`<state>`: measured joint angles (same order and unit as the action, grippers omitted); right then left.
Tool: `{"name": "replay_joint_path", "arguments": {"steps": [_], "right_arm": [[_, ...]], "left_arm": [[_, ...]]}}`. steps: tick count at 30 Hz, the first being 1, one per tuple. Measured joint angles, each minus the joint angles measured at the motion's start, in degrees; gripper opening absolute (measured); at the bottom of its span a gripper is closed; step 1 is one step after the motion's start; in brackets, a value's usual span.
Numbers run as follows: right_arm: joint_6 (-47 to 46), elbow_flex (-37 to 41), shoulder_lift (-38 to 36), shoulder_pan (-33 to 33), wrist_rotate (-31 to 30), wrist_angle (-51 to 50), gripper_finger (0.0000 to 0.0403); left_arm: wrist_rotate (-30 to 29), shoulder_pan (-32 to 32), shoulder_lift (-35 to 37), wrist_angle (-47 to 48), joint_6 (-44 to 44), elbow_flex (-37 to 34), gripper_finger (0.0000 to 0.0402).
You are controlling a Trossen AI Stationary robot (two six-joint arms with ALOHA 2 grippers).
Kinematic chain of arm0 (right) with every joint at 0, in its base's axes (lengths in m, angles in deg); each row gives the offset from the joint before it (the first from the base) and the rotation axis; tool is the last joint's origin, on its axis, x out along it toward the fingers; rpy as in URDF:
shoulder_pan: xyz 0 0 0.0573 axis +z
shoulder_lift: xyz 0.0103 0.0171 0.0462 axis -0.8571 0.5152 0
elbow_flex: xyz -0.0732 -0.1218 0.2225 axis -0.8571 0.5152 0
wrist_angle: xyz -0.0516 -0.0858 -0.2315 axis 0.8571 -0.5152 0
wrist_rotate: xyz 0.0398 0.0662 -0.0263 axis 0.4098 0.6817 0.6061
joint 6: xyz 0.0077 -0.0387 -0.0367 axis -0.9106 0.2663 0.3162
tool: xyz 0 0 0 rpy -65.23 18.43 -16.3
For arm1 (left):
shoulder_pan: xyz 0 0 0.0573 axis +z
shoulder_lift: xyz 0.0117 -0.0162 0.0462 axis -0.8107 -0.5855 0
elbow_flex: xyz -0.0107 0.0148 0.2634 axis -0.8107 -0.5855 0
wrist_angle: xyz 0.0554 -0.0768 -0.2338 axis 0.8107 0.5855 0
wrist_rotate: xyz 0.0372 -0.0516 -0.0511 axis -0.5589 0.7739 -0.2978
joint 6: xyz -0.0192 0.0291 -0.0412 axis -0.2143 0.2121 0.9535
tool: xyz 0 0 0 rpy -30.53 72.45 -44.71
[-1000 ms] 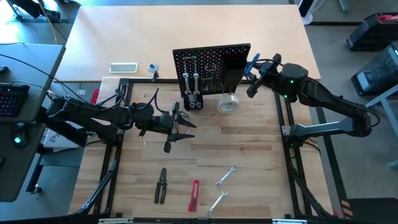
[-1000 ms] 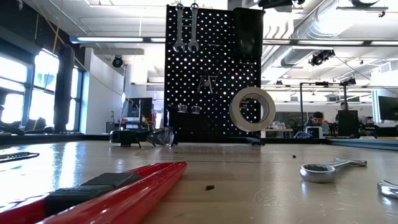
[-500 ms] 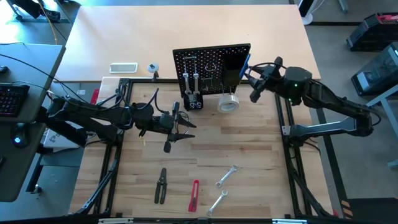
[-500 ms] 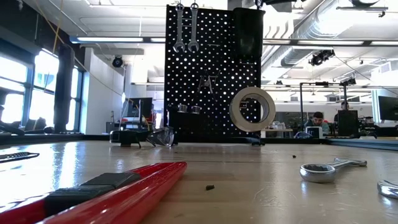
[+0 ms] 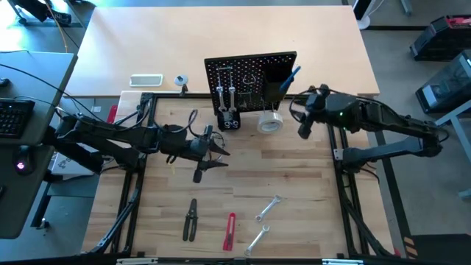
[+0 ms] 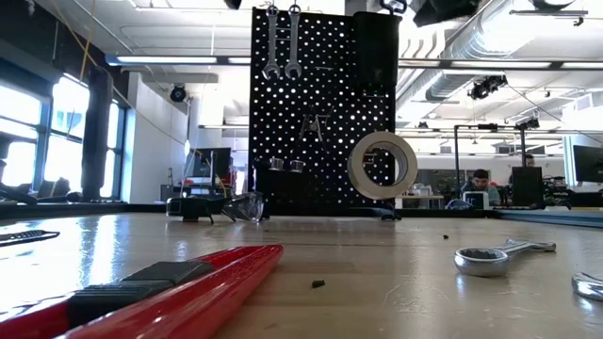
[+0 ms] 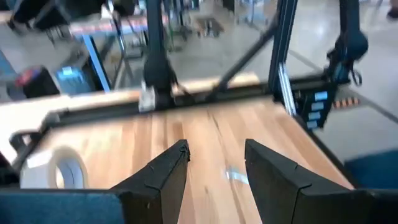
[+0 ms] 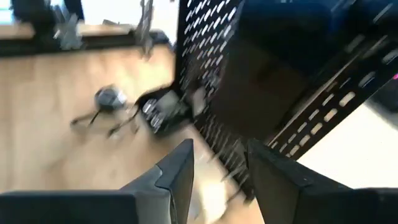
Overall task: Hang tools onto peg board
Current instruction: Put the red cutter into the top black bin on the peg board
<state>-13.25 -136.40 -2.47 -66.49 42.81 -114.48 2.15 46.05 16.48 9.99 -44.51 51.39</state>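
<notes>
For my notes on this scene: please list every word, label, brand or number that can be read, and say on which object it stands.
No text can be read in any view.
The blue stickers on the table frame in the left wrist view: too blurred to read.
The peg board, the tape roll and the wrenches show no lettering.

Both arms are dark, near-black, built from slim tube links with chunkier joint housings. Black cables loop loose along the left arm (image 5: 110,136) near its wrist. The right arm (image 5: 383,121) has a small green light on the housing behind the wrist, plus a grey lower link. The fingers (image 7: 161,180) on each gripper are matte black, wedge-shaped, tapering to blunt tips, with flat inner faces. No markings readable.
</notes>
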Motion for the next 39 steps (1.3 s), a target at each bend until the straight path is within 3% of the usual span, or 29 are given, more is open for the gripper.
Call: {"name": "replay_joint_path", "arguments": {"steps": [7,11,17,28,39], "right_arm": [[-15.10,0.18,0.90,7.88,10.06,-13.71,0.0142],[-20.11,5.67,1.29,15.29,13.86,-11.09,0.0142],[-22.92,19.67,1.31,23.30,15.70,5.96,0.0142],[-22.86,46.23,6.30,28.30,17.03,57.93,0.0142],[-13.15,48.23,24.67,31.91,18.29,80.65,0.0142]], "left_arm": [[1.96,-5.42,0.00,9.84,2.19,-0.17,0.0152],[1.47,-9.45,-0.04,9.28,5.69,-3.13,0.0152],[-2.95,-13.92,-0.31,6.83,12.72,-8.30,0.0152],[-6.04,-18.88,-6.29,0.61,24.34,-15.74,0.0152],[-1.43,-22.71,-21.23,-8.06,25.91,-16.24,0.0152]]}}
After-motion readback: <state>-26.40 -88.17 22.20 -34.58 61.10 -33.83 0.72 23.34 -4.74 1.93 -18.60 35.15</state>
